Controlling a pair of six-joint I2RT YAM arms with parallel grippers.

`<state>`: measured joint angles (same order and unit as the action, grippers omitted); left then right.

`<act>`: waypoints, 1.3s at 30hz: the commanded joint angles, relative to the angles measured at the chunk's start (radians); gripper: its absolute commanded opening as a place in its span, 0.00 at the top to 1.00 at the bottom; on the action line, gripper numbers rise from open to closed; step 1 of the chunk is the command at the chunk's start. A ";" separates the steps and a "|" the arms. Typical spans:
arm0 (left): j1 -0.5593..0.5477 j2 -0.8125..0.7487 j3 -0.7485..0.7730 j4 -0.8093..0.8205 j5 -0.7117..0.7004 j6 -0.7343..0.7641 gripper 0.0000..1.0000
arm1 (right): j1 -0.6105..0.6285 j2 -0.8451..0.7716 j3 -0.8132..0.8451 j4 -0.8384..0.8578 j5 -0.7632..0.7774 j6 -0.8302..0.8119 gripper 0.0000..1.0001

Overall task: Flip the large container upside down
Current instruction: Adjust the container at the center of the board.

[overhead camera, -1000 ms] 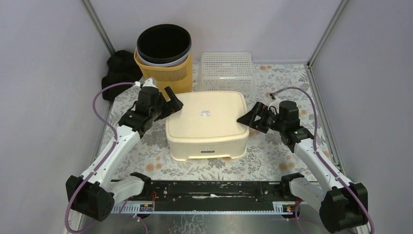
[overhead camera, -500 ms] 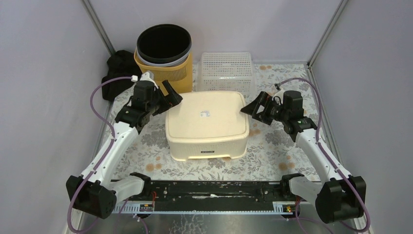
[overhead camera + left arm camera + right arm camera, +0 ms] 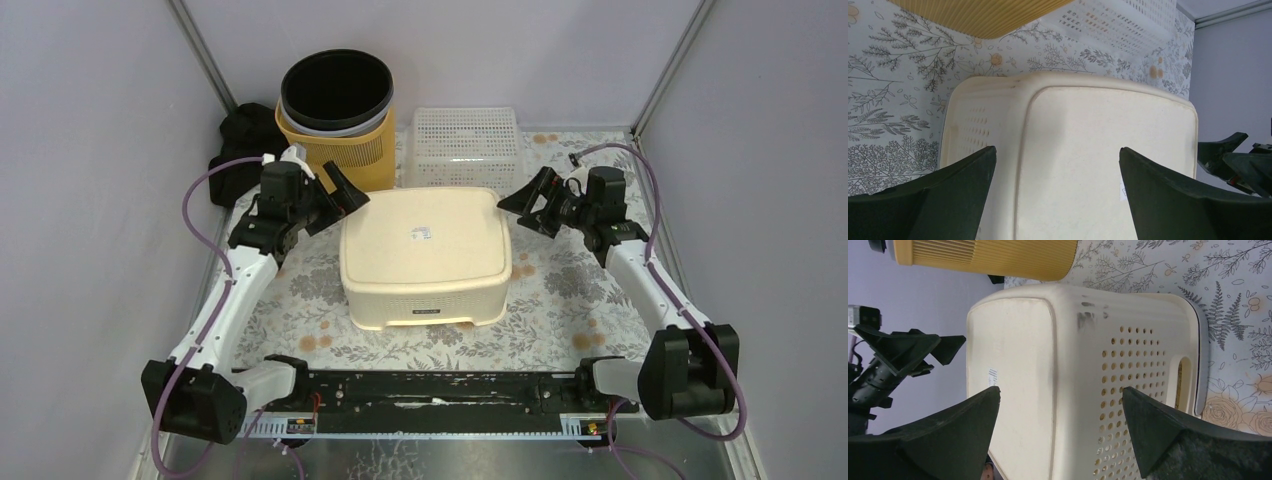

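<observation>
Top external: large container (image 3: 425, 250) base up, long axis left-right; left tool (image 3: 340, 210), right tool (image 3: 517, 212) wide.

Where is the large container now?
Top view: the cream container sits bottom-up at mid-table, between the left gripper and right gripper, in front of the white basket.

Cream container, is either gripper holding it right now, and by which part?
Nothing is held. The left gripper and right gripper are both open, off the container's far corners, not gripping it.
</observation>
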<state>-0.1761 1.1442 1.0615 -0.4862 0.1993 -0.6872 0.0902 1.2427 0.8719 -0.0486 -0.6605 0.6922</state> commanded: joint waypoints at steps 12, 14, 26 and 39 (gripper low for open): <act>0.072 0.029 -0.088 0.193 0.189 -0.054 0.00 | -0.029 0.166 0.059 0.290 -0.211 0.154 0.01; 0.076 0.028 -0.093 0.201 0.196 -0.059 0.00 | -0.029 0.164 0.052 0.291 -0.213 0.153 0.01; 0.077 0.047 -0.134 0.324 0.300 -0.116 0.00 | -0.026 0.198 0.051 0.338 -0.289 0.196 0.01; 0.043 -0.010 -0.021 0.347 0.373 -0.149 0.00 | 0.077 0.150 0.187 0.311 -0.335 0.233 0.01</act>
<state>-0.0906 1.1831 0.9516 -0.2478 0.4110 -0.7750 0.0704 1.4483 0.9596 0.2363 -0.8722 0.8688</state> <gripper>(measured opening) 0.999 0.993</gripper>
